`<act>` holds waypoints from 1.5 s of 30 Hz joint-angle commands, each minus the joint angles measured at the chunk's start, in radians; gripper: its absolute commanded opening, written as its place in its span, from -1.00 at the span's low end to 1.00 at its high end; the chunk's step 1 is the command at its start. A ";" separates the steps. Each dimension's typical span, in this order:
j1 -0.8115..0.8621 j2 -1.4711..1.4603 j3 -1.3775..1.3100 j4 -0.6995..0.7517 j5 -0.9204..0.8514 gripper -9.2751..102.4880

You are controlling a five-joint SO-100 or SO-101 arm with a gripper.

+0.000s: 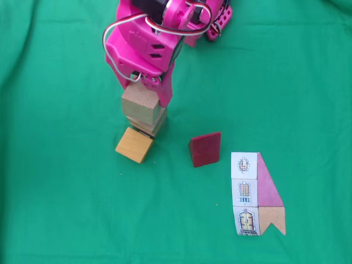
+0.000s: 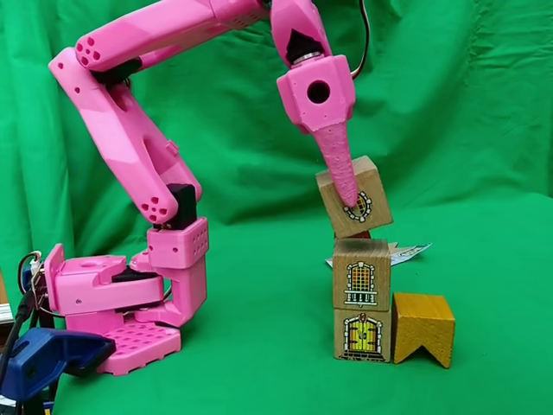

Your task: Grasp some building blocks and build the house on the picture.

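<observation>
Pink two-finger gripper (image 2: pixel 352 201) pinches a pale natural-wood cube (image 2: pixel 353 197), tilted, just above the two-cube wooden stack (image 2: pixel 361 298). Light, rigid, smooth-faced: grip opposite flat sides. Dark red wedge (image 1: pixel 205 148) waits at three o'clock in the top-down fixed view.

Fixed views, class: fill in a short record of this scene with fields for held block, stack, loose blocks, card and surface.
held block: pale cube, tilted, gripped by the gripper just above the stack
stack: two pale cubes, window face above door face
orange block: notched, touching the stack's base
red wedge: lies apart, between stack and card
card: flat, shows the house design
surface: green cloth
</observation>
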 commanded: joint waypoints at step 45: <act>-0.017 -0.278 -0.255 0.158 0.086 -0.46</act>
